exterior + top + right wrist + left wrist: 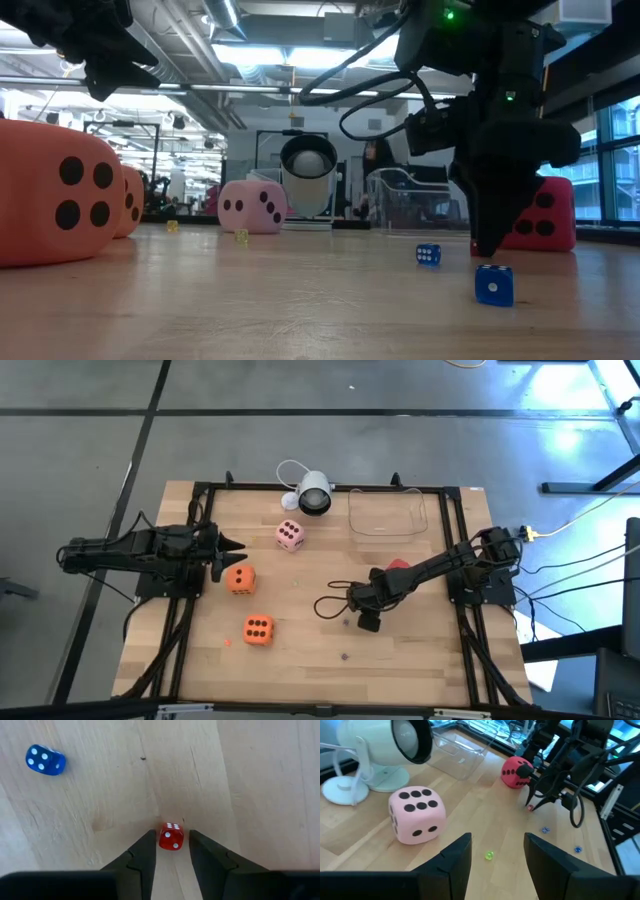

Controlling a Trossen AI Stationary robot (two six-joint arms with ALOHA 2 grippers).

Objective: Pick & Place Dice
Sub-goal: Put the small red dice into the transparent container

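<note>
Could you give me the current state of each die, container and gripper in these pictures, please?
small red die: on the table, between the right gripper's fingers
right gripper: lowered, open around that die
left gripper: open, empty
pink die: resting, six up
red die: resting by the container
orange dice: resting apart
blue die: loose
clear container: empty

Overhead, table-level and two wrist views, all but the right wrist view sharing pink die [290, 535].
</note>
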